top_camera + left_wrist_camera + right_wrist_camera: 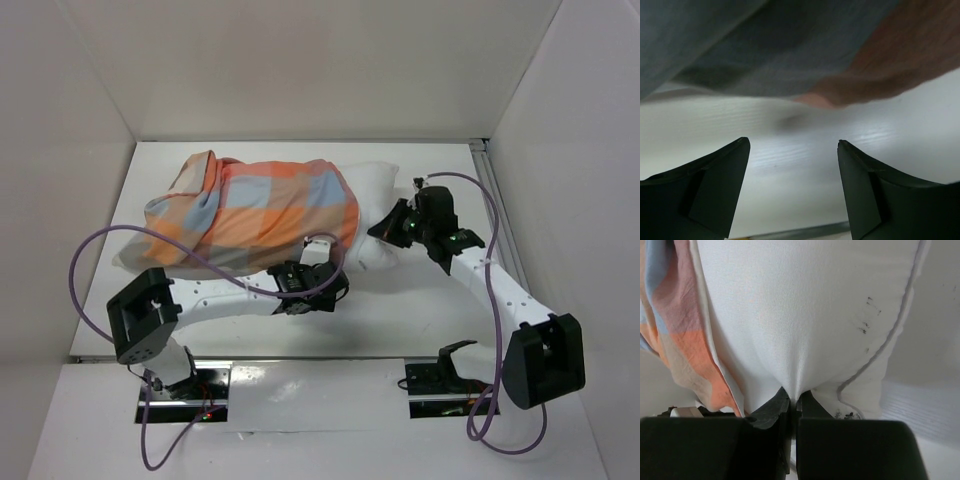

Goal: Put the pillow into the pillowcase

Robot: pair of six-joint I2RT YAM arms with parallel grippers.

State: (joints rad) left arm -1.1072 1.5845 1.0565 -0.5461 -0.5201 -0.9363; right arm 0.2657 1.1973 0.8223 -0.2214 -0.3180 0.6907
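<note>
Pinching hard, the right gripper [793,399] has its black fingers clamped on a fold of the plump white fabric pillow [805,315], right at the bare end straight ahead of it. Just to that gripper's left, the orange, blue-grey and tan checked fabric pillowcase [675,325] wraps the rest of the pillow. Over to the left gripper [792,146]: jaws spread wide, nothing between them, low by the white table [800,132]. The pillowcase's edge hangs just ahead of and above its fingertips, apart from them.
</note>
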